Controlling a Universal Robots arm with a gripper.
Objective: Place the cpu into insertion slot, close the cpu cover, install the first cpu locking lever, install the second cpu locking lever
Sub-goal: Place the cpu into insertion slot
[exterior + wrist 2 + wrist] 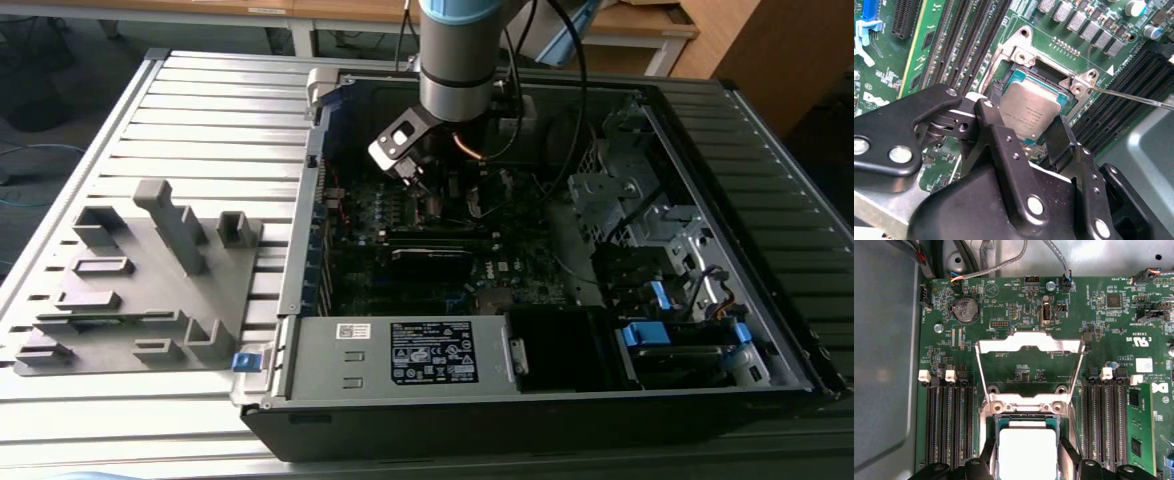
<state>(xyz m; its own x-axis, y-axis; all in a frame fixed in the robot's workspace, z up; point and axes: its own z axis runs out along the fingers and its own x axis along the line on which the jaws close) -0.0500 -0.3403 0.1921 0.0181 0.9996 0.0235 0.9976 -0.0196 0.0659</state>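
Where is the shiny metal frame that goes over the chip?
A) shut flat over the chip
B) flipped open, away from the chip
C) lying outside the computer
B: in the first wrist view the cpu cover lies flipped open past its hinge, leaving the cpu bare, with the fingers on either side of it.

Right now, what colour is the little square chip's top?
The cpu top is silver-grey, clearest in the second wrist view.

we see a ribbed grey metal table (200,110) carrying an open computer case (534,425) and, on the exterior view's left, a grey slotted parts holder (134,300).
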